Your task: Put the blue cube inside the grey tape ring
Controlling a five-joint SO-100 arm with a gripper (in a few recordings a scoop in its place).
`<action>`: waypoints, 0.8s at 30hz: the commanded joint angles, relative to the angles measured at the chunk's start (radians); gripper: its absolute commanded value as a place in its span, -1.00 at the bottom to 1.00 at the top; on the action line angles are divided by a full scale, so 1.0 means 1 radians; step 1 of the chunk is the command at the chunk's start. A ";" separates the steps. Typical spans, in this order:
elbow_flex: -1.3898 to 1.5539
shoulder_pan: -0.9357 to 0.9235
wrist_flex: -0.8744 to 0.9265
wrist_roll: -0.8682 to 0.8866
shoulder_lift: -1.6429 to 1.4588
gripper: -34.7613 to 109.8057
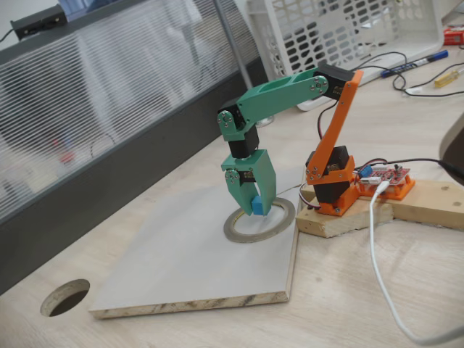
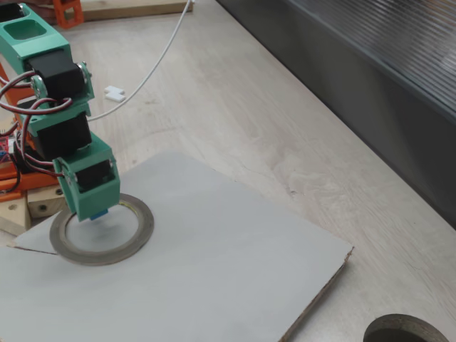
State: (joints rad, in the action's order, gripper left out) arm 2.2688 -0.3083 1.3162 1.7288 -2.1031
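Gripping the blue cube (image 1: 257,205) between its closed fingers, my claw (image 1: 255,206) hangs over the opening of the grey tape ring (image 1: 280,229), so that the cube should fall inside it.

cube (image 1: 257,206): bright sky blue, plain faces
ring (image 1: 279,226): grey, with a yellowish inner rim
gripper (image 1: 254,206): green, black motor at the wrist
arm (image 1: 279,94): green upper link, orange lower link and base
board (image 1: 188,254): pale grey top, light speckled cut edge
table (image 2: 242,107): light wood grain
cable (image 1: 380,275): white
pen (image 1: 415,64): blue cap and blue barrel end
basket (image 1: 341,29): white lattice
circuit board (image 1: 391,175): red
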 commanded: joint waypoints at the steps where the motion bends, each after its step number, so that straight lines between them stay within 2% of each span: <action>1: 0.005 0.006 0.017 0.008 -0.018 -0.45; 6: -0.005 0.006 0.008 0.006 -0.018 -0.41; 16: 0.005 -0.002 0.021 0.017 -0.018 0.07; 24: 0.005 0.005 0.015 0.015 -0.018 0.10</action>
State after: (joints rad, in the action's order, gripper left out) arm 2.2780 -0.3083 1.3192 1.7349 -2.1031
